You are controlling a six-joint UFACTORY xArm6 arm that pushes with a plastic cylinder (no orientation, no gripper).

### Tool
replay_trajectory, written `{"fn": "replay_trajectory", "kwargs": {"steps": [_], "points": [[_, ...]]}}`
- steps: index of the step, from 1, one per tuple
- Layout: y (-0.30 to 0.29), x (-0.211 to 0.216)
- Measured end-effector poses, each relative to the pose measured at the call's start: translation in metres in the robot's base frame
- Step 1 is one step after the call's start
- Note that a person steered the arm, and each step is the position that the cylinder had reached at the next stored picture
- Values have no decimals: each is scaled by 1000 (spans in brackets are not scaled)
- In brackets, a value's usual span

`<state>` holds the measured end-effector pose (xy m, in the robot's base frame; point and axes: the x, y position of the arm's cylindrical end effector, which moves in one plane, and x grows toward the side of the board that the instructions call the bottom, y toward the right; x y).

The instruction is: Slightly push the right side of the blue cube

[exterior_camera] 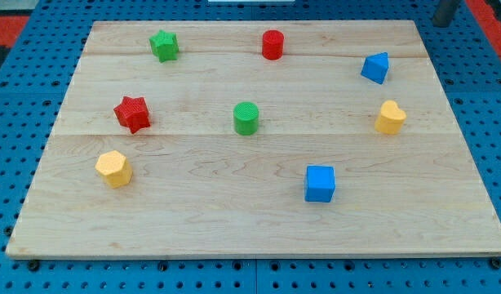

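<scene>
Wooden board (234, 220) carries eight blocks; the blue cube (320, 183) sits toward the view's bottom right, below the yellow heart (390, 118). My tip can be seen as the lower end of a dark rod (445, 11) at the top right.

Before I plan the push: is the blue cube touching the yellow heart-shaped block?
Apart. The camera view shows bare wood between the blue cube and the yellow heart-shaped block, which lies toward the view's upper right.

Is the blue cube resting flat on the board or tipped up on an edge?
Flat. The blue cube shows a level top face above its front face, sitting on the wooden board. My tip is visible.
</scene>
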<state>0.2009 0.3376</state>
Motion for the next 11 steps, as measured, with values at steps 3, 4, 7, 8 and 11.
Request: {"fn": "replay_trajectory", "kwargs": {"steps": [3,4,7,8,11], "points": [[-96,14],[-171,15],[-48,111],[6,195],[-225,350]]}}
